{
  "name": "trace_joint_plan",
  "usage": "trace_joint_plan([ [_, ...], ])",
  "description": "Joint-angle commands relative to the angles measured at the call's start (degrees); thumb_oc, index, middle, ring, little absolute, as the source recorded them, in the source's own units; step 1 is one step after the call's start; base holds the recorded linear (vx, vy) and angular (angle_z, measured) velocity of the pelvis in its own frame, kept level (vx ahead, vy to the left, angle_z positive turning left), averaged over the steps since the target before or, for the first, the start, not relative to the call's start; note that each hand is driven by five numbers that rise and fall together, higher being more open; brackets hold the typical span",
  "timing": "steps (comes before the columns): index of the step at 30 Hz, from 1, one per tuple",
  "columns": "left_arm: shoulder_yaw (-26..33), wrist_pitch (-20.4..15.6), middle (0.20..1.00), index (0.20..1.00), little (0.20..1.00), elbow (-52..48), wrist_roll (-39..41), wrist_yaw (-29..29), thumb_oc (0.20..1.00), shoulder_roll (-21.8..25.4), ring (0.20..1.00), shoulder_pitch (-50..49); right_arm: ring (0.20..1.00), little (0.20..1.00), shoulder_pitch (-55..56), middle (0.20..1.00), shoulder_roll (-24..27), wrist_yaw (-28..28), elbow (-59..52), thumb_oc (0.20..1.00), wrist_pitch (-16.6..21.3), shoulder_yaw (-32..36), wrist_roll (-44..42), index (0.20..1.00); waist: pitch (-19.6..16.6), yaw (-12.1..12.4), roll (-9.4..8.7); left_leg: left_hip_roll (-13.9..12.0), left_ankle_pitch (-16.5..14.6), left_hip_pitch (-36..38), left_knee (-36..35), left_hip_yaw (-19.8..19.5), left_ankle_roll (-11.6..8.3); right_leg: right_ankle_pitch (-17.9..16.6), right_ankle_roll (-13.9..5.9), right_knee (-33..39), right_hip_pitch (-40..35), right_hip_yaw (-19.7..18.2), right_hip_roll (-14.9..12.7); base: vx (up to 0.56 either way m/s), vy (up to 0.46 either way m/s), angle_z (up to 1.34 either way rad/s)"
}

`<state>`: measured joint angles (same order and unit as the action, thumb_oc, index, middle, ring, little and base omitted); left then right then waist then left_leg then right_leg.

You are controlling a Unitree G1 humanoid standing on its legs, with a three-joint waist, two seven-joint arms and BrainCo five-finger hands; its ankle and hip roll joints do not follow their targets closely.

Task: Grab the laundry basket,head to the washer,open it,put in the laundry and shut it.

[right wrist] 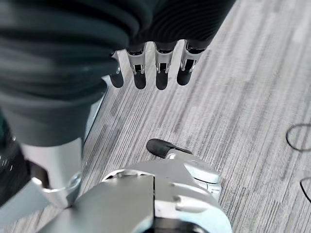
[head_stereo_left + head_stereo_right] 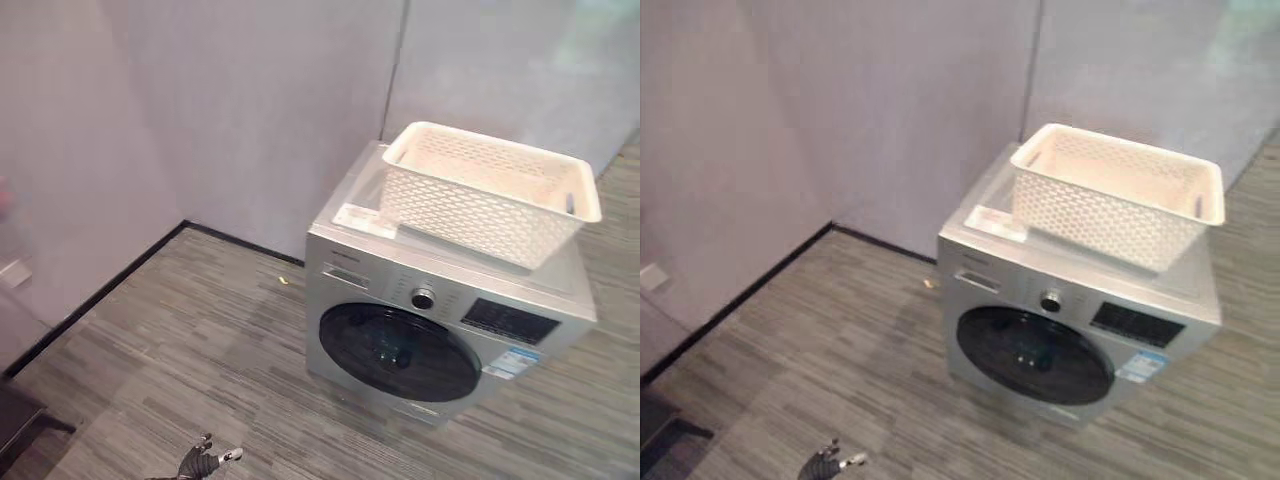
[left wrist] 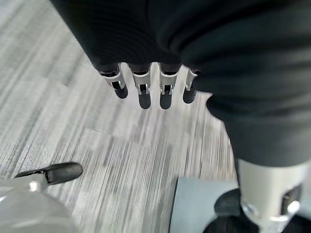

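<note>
A silver front-loading washer (image 2: 440, 300) stands against the wall at the right, its round dark door (image 2: 400, 352) shut. On its top sits a white lattice laundry basket (image 2: 490, 190), upright, and the part of its inside that I can see is bare. My left hand (image 2: 205, 462) hangs low at the bottom edge, well short of the washer. In the left wrist view its fingers (image 3: 141, 92) point down at a slant over the floor, holding nothing. My right hand (image 1: 160, 77) also hangs open above the floor, with its thumb (image 1: 163, 147) apart from the fingers.
Grey plank floor (image 2: 200, 340) stretches between me and the washer. Pale walls with a black skirting strip (image 2: 110, 285) close off the left and back. A dark object (image 2: 18, 420) sits at the lower left edge. A small yellow scrap (image 2: 283, 280) lies near the washer's left side.
</note>
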<state>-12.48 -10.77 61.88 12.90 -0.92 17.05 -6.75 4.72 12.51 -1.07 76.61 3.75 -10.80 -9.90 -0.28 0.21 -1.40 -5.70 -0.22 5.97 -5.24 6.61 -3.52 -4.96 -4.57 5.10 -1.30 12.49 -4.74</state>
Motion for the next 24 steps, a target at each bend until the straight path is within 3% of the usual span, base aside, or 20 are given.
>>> trace_joint_plan([
  [1, 0.6, -1.3, 1.0, 1.0, 1.0, 1.5, 0.1, 0.5, 1.0, -0.1, 1.0, 2.8, 1.0, 1.0, -2.0, 1.0, 0.7, 0.0, 2.6, 1.0, -0.4, -1.8, 1.5, 1.0, 0.4, -1.3, -1.12, 0.8, 1.1, -2.8, 0.2, 0.9, 1.06, 5.3, -2.56, -3.0, -3.1, -1.1, -1.7, 0.03, 0.012, -0.21],
  [8, -0.4, -1.2, 1.0, 1.0, 1.0, 2.2, 0.0, 1.6, 1.0, -0.4, 1.0, 3.1, 1.0, 1.0, -2.1, 1.0, 0.8, 0.1, 2.2, 1.0, -0.5, -1.8, 1.5, 1.0, 0.1, -2.9, -0.98, 0.5, 0.4, -1.5, 0.2, 2.8, 1.11, 4.8, -2.9, -2.5, -3.3, -3.1, -1.7, 0.01, 0.013, -0.19],
  [9, -0.9, -1.0, 1.0, 1.0, 1.0, 2.9, -0.1, 1.3, 1.0, -0.6, 1.0, 3.5, 1.0, 1.0, -3.0, 1.0, -1.4, -0.6, 1.1, 1.0, -0.4, -2.7, 1.1, 1.0, 0.0, -3.1, -0.86, 0.4, 0.3, -1.4, 0.2, 3.2, 1.15, 4.7, -2.88, -2.3, -3.4, -3.3, -1.9, 0.0, 0.027, -0.11],
  [24, 0.0, -0.9, 1.0, 1.0, 1.0, 7.2, -2.0, 1.0, 1.0, 0.4, 1.0, 4.2, 1.0, 1.0, -1.0, 1.0, -2.0, 0.0, -3.1, 1.0, 0.1, -4.7, 1.4, 1.0, -0.5, -3.5, -1.62, 0.6, 1.1, -3.0, 0.2, 1.8, 0.72, 4.3, -2.7, -1.6, -3.6, -2.0, -2.0, 0.0, 0.002, -0.03],
])
